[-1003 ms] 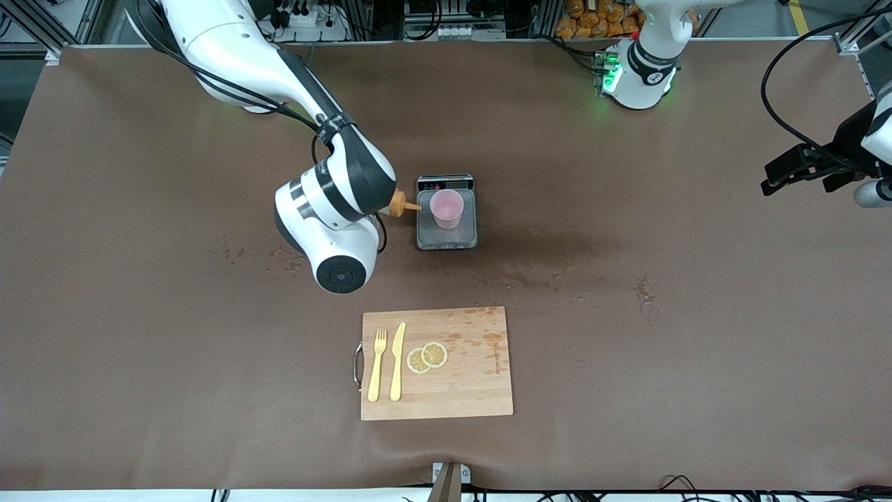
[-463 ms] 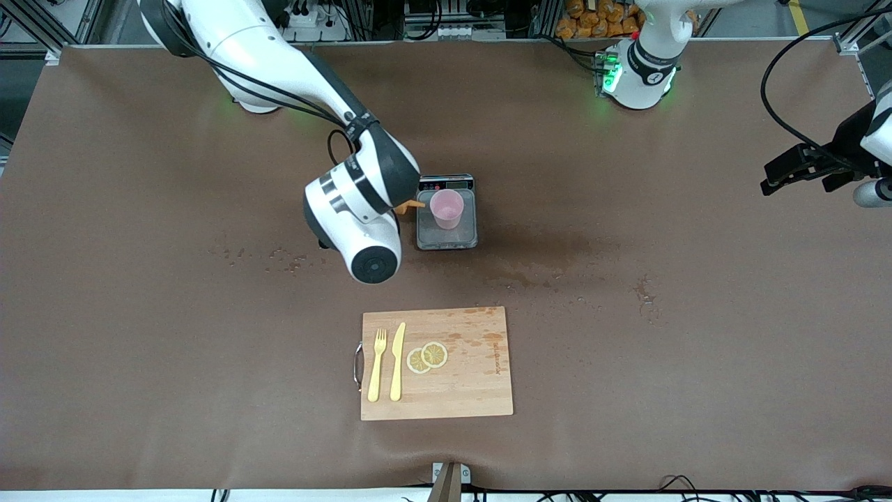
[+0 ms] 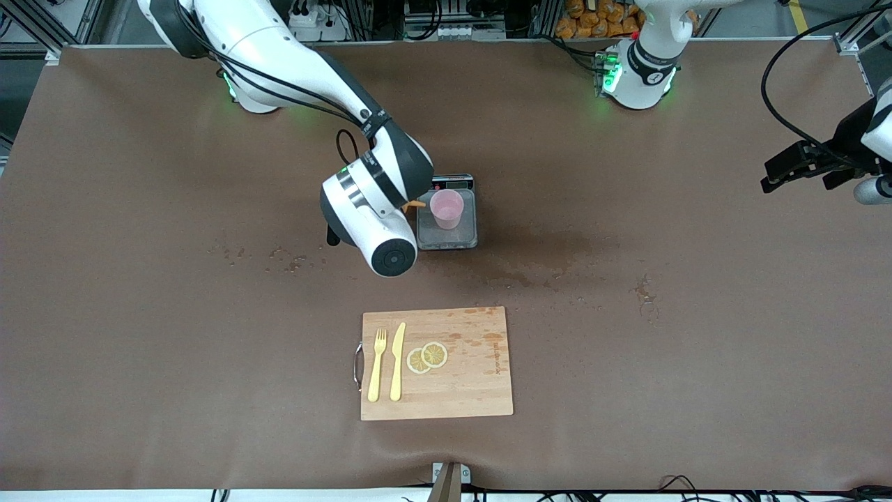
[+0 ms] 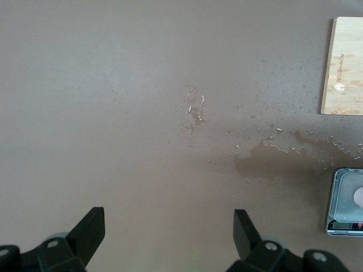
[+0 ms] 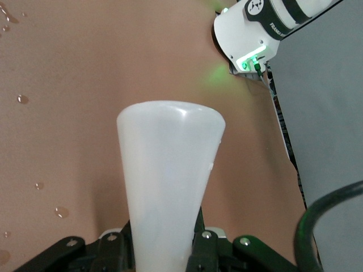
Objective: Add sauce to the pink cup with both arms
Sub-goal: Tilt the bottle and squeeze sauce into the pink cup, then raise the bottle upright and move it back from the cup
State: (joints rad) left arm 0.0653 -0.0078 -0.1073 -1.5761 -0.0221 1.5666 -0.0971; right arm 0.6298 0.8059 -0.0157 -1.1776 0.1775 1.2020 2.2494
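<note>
The pink cup stands upright on a small scale in the middle of the table. My right gripper is shut on the sauce, a whitish squeeze bottle held on its side just beside the scale. In the front view only the bottle's orange nozzle tip shows past the right wrist, pointing at the cup from close by. The wrist hides the rest of the bottle there. My left gripper waits open over the left arm's end of the table, with nothing between its fingers.
A wooden cutting board lies nearer the front camera than the scale, carrying a yellow fork, a yellow knife and two lemon slices. Wet spots mark the brown table cover around the scale.
The right arm has swung toward the scale and cup with the bottle. Its wrist now covers more of the nozzle. The left arm has not moved.
</note>
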